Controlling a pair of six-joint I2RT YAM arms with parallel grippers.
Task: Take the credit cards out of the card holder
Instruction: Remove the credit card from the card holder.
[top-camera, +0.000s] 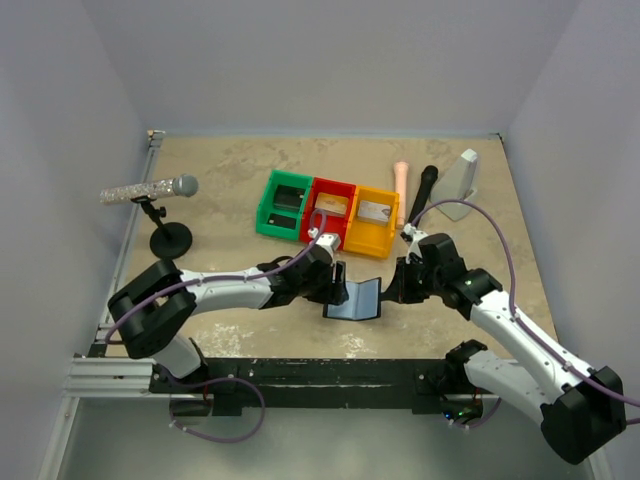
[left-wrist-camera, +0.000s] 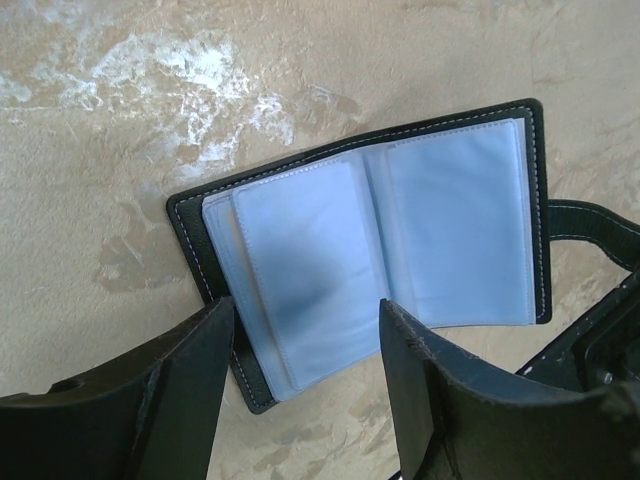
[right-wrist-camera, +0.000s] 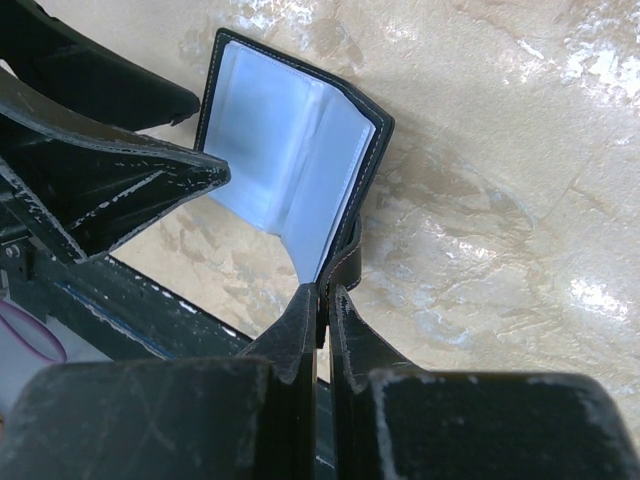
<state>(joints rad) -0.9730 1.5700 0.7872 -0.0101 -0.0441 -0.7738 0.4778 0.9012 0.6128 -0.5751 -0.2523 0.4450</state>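
Right gripper (right-wrist-camera: 322, 295) pinching card holder (left-wrist-camera: 450, 230) edge | left gripper (left-wrist-camera: 307, 315) wide, hovering over it

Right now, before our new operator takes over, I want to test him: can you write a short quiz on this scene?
1. True or false: the card holder lies shut on the table.
2. Which gripper clamps the card holder's edge? A) left gripper B) right gripper C) neither
3. Fill in: the left gripper's jaws stand ___ above the card holder.
Key: 1 false, it lies open; 2 B; 3 open.
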